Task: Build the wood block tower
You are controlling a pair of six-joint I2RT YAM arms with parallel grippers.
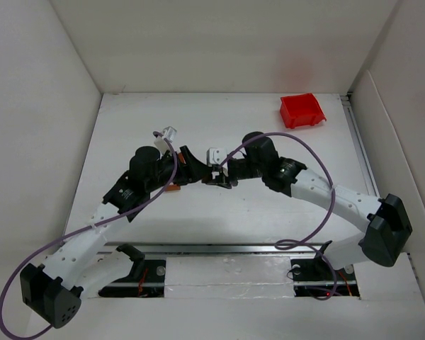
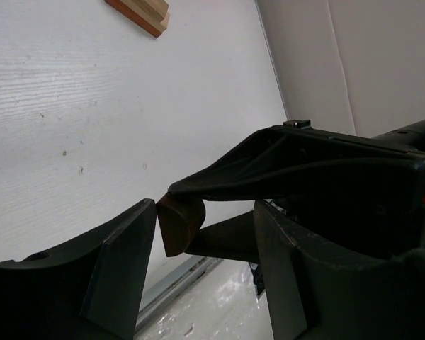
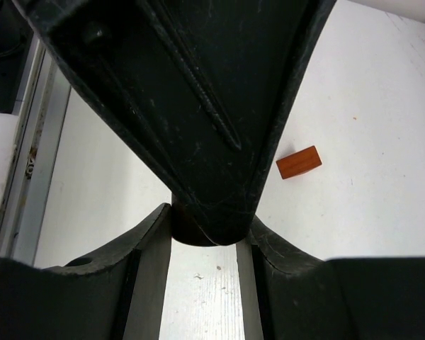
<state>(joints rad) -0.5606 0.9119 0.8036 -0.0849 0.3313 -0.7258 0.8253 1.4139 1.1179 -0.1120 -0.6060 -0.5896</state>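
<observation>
While right end effector [image 3: 209, 244] pinches block [image 2: 178, 225], left end effector [image 2: 205, 237] stands half-open.

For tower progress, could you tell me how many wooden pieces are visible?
3: a dark block in the right gripper, an orange block on the table, a red-and-tan piece beyond. Others may be hidden.

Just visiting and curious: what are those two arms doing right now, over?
Status: right gripper shut on brown block; left gripper open around it, one finger touching; orange block lies aside, clear.
</observation>
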